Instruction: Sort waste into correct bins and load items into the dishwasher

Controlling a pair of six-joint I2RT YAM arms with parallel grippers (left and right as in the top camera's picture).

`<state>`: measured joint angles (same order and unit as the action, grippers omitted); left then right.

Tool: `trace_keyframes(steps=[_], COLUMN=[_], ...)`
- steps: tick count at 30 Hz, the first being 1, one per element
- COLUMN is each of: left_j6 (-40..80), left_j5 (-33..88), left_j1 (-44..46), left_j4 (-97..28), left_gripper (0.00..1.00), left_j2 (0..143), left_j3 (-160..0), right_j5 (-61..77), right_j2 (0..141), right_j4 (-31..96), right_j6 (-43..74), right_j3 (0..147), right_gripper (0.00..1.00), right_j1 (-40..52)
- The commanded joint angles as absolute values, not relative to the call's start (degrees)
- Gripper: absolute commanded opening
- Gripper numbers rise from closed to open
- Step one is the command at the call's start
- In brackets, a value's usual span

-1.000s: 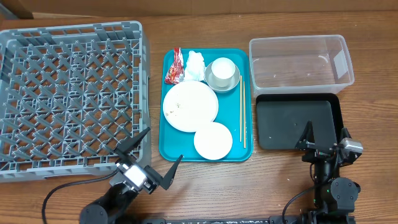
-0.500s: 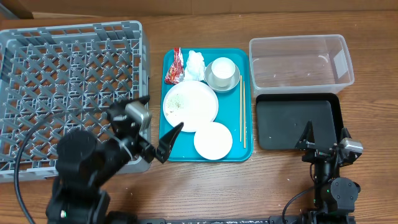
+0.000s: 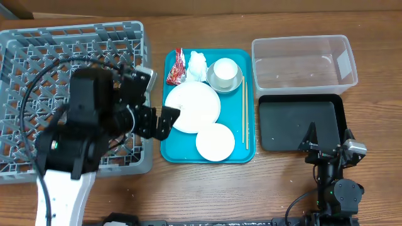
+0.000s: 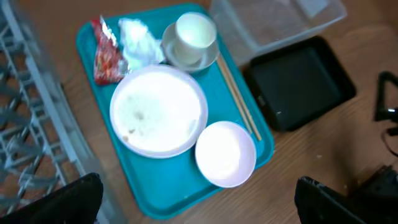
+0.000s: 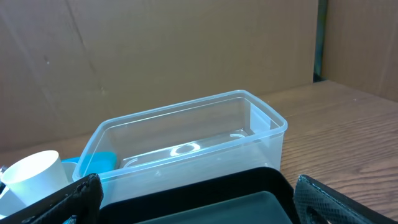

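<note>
Sorting has not begun, judging by how things lie. The red snack wrapper (image 3: 176,68) and the crumpled white tissue (image 3: 198,64) sit close together at the far left corner of the teal tray (image 3: 169,149). The tissue lies right against the bowl (image 3: 224,81), which holds the small cup (image 3: 225,67). Just nearer, the large plate (image 3: 193,107) carries a few pale food specks (image 4: 135,117), and the small plate (image 3: 215,142) lies beside it at the tray's near edge. A pair of chopsticks (image 3: 245,116) runs along the tray's right side. To the right, the clear tub (image 3: 301,69) and the black tray (image 3: 301,122) hold nothing. The grey dish rack (image 3: 38,63) on the left holds no dishes.

The left gripper (image 4: 198,185) hangs high over the rack's right edge and the tray's left side, jaws spread wide and empty. The right gripper (image 3: 328,141) hovers at the near edge of the black tray, facing the tub, its jaws also wide apart and holding nothing.

The step in hand looks like the left arm's approach for a first pick. The next move probably calls for reaching out to the far corner and lowering over the wrapper or the tissue. The gripper would need to close on that one piece alone, since the two crowd each other, the bowl and the plate rim.
</note>
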<state>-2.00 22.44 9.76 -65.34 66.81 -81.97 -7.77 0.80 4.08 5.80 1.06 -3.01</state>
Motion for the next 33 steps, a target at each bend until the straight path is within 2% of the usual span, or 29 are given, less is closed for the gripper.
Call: trace_keyframes(steps=[1,5,12,16,25,30,33], left_j6=[0.2,1.8,10.9,12.9,13.0,11.4,8.5], left_j5=[23.2,30.2,11.1,4.5,9.1,13.8,13.5], left_j1=[10.3,10.6,17.9,23.2,26.2,26.7,29.9], left_j4=[-66.3,-65.3,-69.0,-70.2,-63.8,-62.8,-64.1], left_gripper=[1.00,1.00,1.00,1.00,1.00,1.00,1.00], left_j2=[70.1,72.5,77.1,79.3,79.8,80.2,81.7], left_j3=[-84.1,-84.1,-84.1,-84.1,-84.1,-84.1,-84.1], right_j5=[-8.0,-8.0,-8.0,-8.0,-8.0,-8.0,-8.0], right_j2=[0.3,0.3,0.3,0.3,0.3,0.3,0.3], right_j4=[3.7,3.7,3.7,3.7,3.7,3.7,3.7], right_j6=[5.9,5.9,5.9,5.9,5.9,5.9,5.9], right_j3=[0.4,0.4,0.4,0.4,0.4,0.4,0.4], right_gripper=[1.00,1.00,1.00,1.00,1.00,1.00,1.00], right_j1=[-3.2,-3.2,-3.2,-3.2,-3.2,-3.2,-3.2])
